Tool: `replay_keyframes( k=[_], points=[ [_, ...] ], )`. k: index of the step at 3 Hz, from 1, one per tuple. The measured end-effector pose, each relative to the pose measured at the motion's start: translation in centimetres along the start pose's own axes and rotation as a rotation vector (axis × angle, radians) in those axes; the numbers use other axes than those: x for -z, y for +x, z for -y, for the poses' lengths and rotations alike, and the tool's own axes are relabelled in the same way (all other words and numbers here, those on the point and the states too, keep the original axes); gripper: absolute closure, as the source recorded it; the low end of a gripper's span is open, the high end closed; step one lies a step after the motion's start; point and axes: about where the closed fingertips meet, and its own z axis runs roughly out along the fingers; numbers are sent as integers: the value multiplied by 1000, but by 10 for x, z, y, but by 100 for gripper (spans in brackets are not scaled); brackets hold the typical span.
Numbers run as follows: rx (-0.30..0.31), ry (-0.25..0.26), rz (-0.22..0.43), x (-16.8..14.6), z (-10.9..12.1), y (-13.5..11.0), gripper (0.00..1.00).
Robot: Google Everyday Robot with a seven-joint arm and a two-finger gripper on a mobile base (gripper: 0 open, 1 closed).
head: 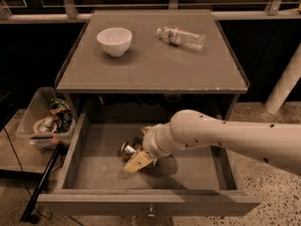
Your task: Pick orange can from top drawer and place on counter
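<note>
Orange can [127,149] is lying inside the open top drawer [94,173], left of centre. The gripper [137,161] is reaching down right against it; it is not yet clamping the can. Beyond, a white bowl [114,40] and a clear bottle [181,36] are sitting on the counter [155,67].

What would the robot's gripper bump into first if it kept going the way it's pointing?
Probably the orange can: it sits right at the gripper, low in the top drawer. Depth is unclear, so maybe the drawer floor.
</note>
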Motion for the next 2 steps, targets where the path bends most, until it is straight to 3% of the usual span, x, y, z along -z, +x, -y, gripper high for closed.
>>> replay_keyframes(
  k=[2],
  points=[
    [0,0,0,0,0,0,61]
  ],
)
